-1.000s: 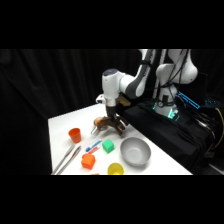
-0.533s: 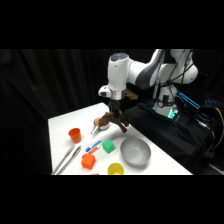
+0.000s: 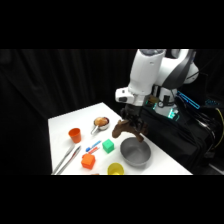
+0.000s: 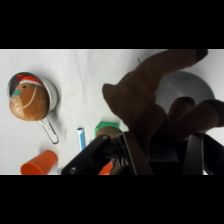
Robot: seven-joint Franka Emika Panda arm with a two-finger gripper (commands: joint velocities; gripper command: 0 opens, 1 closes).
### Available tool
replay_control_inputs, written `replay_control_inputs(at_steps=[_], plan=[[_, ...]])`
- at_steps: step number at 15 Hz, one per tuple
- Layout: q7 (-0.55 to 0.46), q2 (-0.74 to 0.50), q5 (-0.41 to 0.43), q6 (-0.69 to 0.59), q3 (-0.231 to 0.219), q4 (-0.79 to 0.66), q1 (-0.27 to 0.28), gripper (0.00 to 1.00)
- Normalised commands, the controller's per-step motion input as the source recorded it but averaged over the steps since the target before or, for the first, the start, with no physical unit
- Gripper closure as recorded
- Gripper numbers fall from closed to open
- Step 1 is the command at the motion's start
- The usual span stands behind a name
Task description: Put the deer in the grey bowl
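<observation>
The dark brown deer (image 3: 126, 129) hangs in the air from my gripper (image 3: 132, 120), which is shut on it, just above and left of the grey bowl (image 3: 135, 153). In the wrist view the deer (image 4: 145, 97) fills the middle, its limbs dangling in front of the grey bowl (image 4: 192, 89) at the right. My gripper (image 4: 160, 150) is only partly covered by the toy's body.
On the table are a small metal dish with a round brownish item (image 3: 101, 122), an orange cup (image 3: 75, 134), metal tongs (image 3: 66, 159), a green block (image 3: 108, 146), an orange block (image 3: 88, 161), a blue marker (image 3: 92, 147) and a yellow bowl (image 3: 114, 169). Black equipment stands at the right.
My gripper has lifted the deer off the table and carried it right, from beside the metal dish to the space over the grey bowl's left rim.
</observation>
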Motion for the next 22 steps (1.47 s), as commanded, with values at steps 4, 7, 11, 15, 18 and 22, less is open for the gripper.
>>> replay_control_inputs(at_steps=[4, 7, 11, 15, 18, 22], plan=[[0.13, 0.08, -0.022, -0.03, 0.129, 0.07, 0.104, 0.94], [0.09, 0.26, -0.117, 0.05, 0.014, 0.13, 0.031, 0.68], [0.06, 0.25, -0.145, 0.10, -0.074, 0.15, 0.018, 0.42], [0.05, 0.16, -0.130, 0.07, -0.107, 0.15, 0.045, 0.12], [0.03, -0.02, -0.104, 0.00, -0.105, 0.10, 0.049, 0.00], [-0.04, -0.28, -0.050, -0.13, -0.081, 0.00, 0.007, 0.00]])
